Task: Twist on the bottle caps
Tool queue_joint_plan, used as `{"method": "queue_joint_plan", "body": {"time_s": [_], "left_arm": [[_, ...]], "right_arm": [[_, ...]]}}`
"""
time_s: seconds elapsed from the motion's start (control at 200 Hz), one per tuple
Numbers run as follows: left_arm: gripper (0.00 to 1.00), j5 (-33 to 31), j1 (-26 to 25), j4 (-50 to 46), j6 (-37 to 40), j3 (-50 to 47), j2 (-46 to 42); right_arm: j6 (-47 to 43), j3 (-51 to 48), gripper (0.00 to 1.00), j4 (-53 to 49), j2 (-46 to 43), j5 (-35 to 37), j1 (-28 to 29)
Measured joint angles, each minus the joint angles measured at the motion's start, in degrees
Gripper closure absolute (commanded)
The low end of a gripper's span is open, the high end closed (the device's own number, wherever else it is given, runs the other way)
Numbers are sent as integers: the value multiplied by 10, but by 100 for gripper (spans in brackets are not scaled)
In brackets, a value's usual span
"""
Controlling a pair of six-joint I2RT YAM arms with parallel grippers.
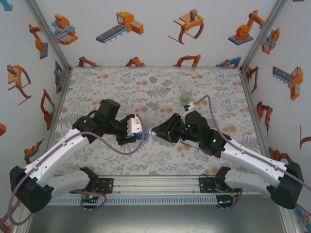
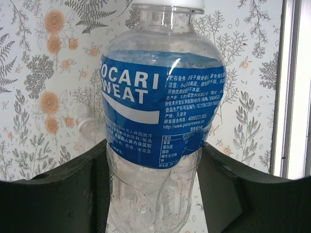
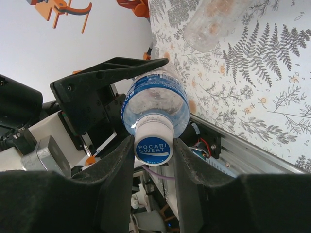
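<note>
The bottle cap point(image 3: 153, 141), white with a blue printed top, sits on the neck of the blue-label bottle point(image 3: 155, 99). It is clenched between the right jaws, one jaw on each side of it. The left jaws grasp the same bottle point(image 2: 160, 116) around its lower body, just below the label.

From above, the two arms meet nose to nose over the middle of the table point(image 1: 112, 82). The bottle point(image 1: 139, 131) lies roughly level between them, seemingly lifted off the surface.

Further out, a greenish bottle point(image 1: 186, 97) stands toward the far side of the table, just behind the right arm's wrist. A plain clear bottle point(image 2: 87, 127) rests on the table behind the held one. I cannot tell whether either is capped.

My reading is that the screwing step on this bottle is in hand, though how far the thread has taken is hidden. The next move likely calls for the right jaws to open and let go of the cap while the left jaws hold the bottle steady. Both should stay in one line so the cap does not cross-thread.
</note>
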Motion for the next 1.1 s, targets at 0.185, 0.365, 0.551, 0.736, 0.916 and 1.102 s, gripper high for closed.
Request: {"method": "queue_joint_plan", "body": {"time_s": [0.185,0.365,0.551,0.736,0.916,1.102], "left_arm": [[100,30,-7,42,-1,0,-4],[100,52,-9,62,-1,0,-6],[100,59,-9,64,-1,0,-6],[100,61,-9,64,0,0,-6],[100,71,-9,64,0,0,-6],[100,84,-9,64,0,0,-6]], "right_arm": [[-78,76,41,-83,0,7,0],[-190,152,38,-157,-12,33,-6],[-339,199,41,-185,-19,49,-18],[-579,204,44,-182,-21,8,-19],[-831,189,44,-152,-41,-106,-19],[-1002,141,43,-108,-66,-201,-19]]}}
